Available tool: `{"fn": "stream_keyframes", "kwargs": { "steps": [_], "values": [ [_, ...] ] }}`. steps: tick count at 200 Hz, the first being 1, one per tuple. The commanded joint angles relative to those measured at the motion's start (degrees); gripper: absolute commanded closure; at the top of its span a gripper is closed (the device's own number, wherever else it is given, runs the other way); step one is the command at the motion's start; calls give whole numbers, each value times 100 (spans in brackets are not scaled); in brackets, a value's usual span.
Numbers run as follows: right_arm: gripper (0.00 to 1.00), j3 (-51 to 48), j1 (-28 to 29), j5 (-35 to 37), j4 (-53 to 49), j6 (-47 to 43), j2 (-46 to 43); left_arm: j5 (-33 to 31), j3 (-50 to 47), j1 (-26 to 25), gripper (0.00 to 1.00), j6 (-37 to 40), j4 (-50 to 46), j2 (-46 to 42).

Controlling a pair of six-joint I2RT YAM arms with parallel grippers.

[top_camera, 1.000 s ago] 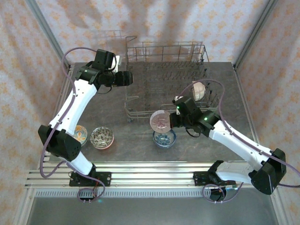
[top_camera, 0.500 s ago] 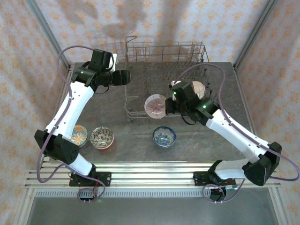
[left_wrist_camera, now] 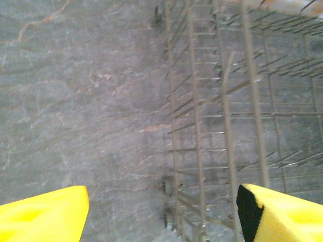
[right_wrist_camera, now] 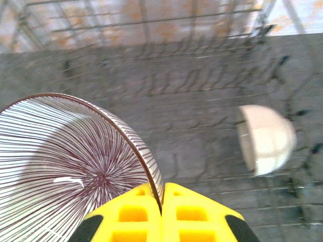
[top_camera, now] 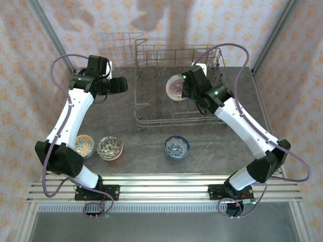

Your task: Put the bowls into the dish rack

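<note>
So the right jaws are clamped on the rim of the striped bowl (right_wrist_camera: 65, 166), which hangs over the rack (top_camera: 171, 121) near a white bowl (right_wrist_camera: 267, 138). The left jaws gape empty beside the rack. Ceramic's stiff, slick and chippable, so I'd say a rim pinch works, just set it down gently.

Legible text check, all views: none found. No lettering, label, brand mark or numeral can be read on any surface. The wall covering (top_camera: 176, 20) carries a repeating orange floral motif (ornament, not characters). The fine dark radial lines inside the striped bowl (right_wrist_camera: 75, 166) are likewise decoration, not writing.
</note>
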Motion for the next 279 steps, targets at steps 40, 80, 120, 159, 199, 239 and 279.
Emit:
{"fn": "stream_keyframes", "kwargs": {
  "steps": [40, 80, 120, 159, 199, 239, 279],
  "values": [
    [100, 675, -242, 2059, -502, 104, 501, 413, -579, 186, 22, 117, -89, -61],
    [100, 1041, -361, 2462, -960, 70, 1074, 469, -648, 182, 23, 164, -245, 193],
    [100, 1169, -373, 2914, -1090, -8, 1489, 389, -822, 195, 24, 211, -270, 232],
    [100, 1297, -377, 3270, -1206, -119, 1834, 377, -993, 278, 24, 180, -229, 251],
    [100, 2033, -372, 4313, -2377, 293, 2513, 463, -1028, 276, 24, 200, -351, 569],
    [100, 2709, -375, 4915, -3636, 964, 3170, 628, -1091, 247, 26, 231, -504, 814],
    [100, 2551, -377, 5245, -3807, 973, 3260, 770, -1222, 62, 27, 251, -500, 802]
  ]
}}
